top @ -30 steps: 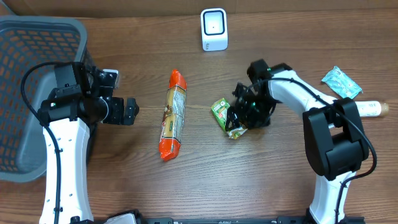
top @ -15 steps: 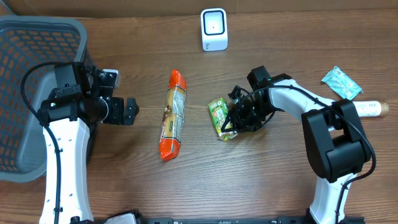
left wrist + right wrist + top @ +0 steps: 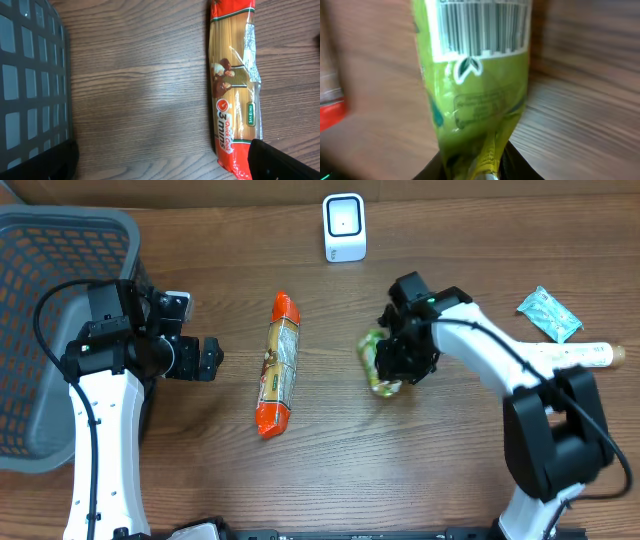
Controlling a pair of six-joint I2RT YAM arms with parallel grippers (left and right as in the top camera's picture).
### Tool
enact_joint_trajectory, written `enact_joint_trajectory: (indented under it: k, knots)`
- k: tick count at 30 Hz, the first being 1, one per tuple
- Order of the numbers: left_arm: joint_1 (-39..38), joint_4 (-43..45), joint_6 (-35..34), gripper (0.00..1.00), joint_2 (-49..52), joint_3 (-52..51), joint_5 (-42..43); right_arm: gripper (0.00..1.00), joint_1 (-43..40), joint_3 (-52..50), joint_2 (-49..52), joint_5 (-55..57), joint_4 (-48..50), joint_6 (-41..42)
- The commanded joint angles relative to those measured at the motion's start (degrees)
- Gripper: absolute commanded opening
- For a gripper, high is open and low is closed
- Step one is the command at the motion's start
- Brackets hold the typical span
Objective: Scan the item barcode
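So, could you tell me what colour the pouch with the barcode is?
Lime green pouch, best seen in the right wrist view.

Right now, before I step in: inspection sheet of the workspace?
Surface: wooden table, no spills seen.
Job's things: green pouch with its barcode facing the right wrist camera; white scanner at the far edge, well apart from the pouch.
Clutter: spaghetti pack lying mid-table; grey basket at the left; teal packet and a bottle at the right edge.
Hands: right hand shut on the green pouch's end; left hand open and empty, pointing toward the spaghetti pack.
Cables: black cable looping off the left arm beside the basket; no snag seen.
Surroundings: nothing seen.
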Motion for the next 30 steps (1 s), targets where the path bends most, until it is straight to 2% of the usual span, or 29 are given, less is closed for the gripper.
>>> enact_joint_trajectory:
  k: [1,4,9,10,11,14,18,22,26,30]
  knots:
    - [-0.1,0.0,1.1,1.00,0.3,1.0,0.5,0.20,6.1,1.9,-3.2,27.6,-1.2,11.1]
    - [-0.1,0.0,1.1,0.99,0.3,1.0,0.5,0.20,11.3,0.9,-2.9,35.9,-0.2,13.3]
    - [-0.1,0.0,1.1,0.99,0.3,1.0,0.5,0.25,18.6,-1.8,-2.9,40.0,4.6,13.3]
    - [-0.1,0.0,1.1,0.99,0.3,1.0,0.5,0.28,19.6,-2.1,-2.9,40.1,4.9,13.3]
    - [-0.1,0.0,1.1,0.99,0.3,1.0,0.5,0.37,21.0,-2.2,-2.9,40.1,5.0,13.2]
    - [-0.1,0.0,1.1,1.00,0.3,1.0,0.5,0.56,23.1,-2.2,-2.9,39.4,5.1,12.9]
    - [-0.1,0.0,1.1,0.99,0.3,1.0,0.5,0.66,25.3,-2.2,-2.9,36.8,5.2,12.8]
    - [-0.1,0.0,1.1,0.99,0.3,1.0,0.5,0.66,25.6,-2.2,-2.9,30.5,7.2,12.7]
    - [-0.1,0.0,1.1,0.99,0.3,1.0,0.5,0.66,24.5,-1.9,-3.0,30.6,7.0,12.7]
    - [-0.1,0.0,1.1,1.00,0.3,1.0,0.5,0.66,20.0,-0.4,-3.1,30.4,5.2,12.9]
